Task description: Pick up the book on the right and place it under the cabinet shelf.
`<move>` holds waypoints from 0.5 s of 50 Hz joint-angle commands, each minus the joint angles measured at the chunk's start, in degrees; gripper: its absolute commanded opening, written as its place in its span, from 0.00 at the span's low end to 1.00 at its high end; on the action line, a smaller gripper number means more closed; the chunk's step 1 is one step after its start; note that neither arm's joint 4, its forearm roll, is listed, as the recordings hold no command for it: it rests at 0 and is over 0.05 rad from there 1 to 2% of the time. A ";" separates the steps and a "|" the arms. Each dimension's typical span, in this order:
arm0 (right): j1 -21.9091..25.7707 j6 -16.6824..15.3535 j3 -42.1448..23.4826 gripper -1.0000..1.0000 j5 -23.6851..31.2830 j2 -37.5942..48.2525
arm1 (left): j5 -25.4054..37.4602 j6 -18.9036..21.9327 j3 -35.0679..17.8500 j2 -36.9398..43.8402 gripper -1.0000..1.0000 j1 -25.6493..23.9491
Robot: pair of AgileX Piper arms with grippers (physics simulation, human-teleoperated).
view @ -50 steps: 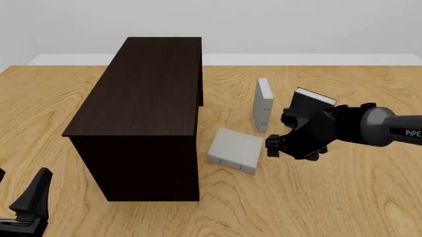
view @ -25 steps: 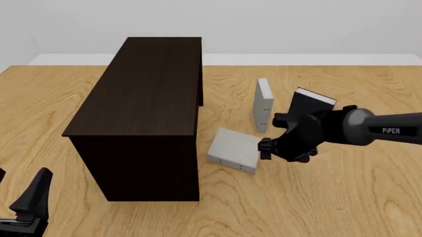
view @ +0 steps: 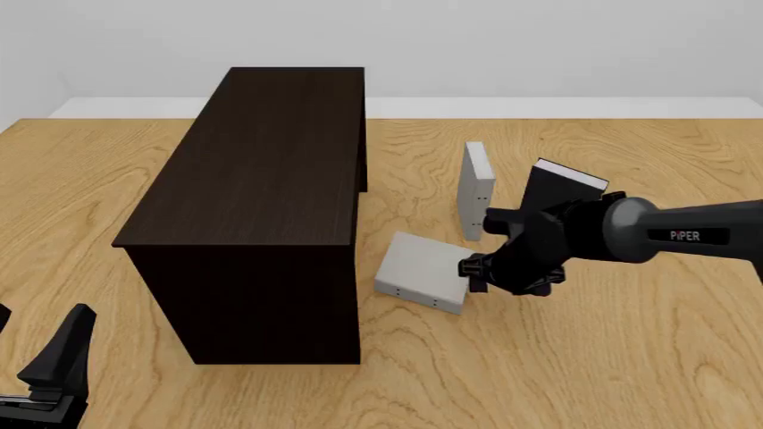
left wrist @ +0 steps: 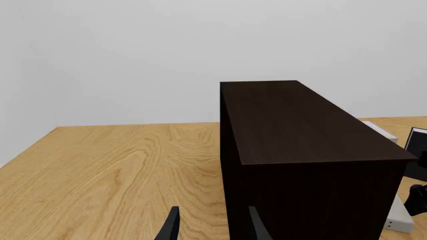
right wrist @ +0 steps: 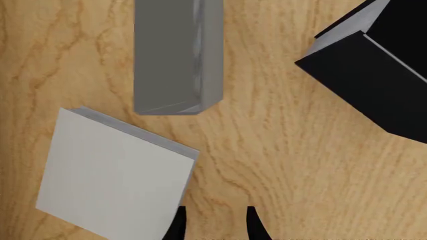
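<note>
Book (view: 423,271) flat beside cabinet shelf (view: 256,170); right fingers (right wrist: 175,226) apart, empty, just beside it.

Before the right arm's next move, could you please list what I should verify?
1. Right end effector open and empty: ok.
2. Centred on the upright grey book: not ok, the book sits ahead and offset.
3. Flat grey book clear of that end effector: not ok, its edge is close.
4. Black book apart: ok.
5. Left end effector out of the way: ok.
6. Opening under the cabinet shelf: cannot tell.
</note>
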 commanded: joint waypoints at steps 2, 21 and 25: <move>-1.66 1.45 -1.28 1.00 0.09 1.65 | 0.18 -0.05 0.00 0.01 1.00 -0.01; -0.11 0.42 -6.23 1.00 3.25 2.14 | 0.08 -0.11 0.25 0.05 1.00 0.01; 0.24 0.55 -7.06 1.00 3.08 3.10 | 0.12 -0.10 0.18 0.04 1.00 0.01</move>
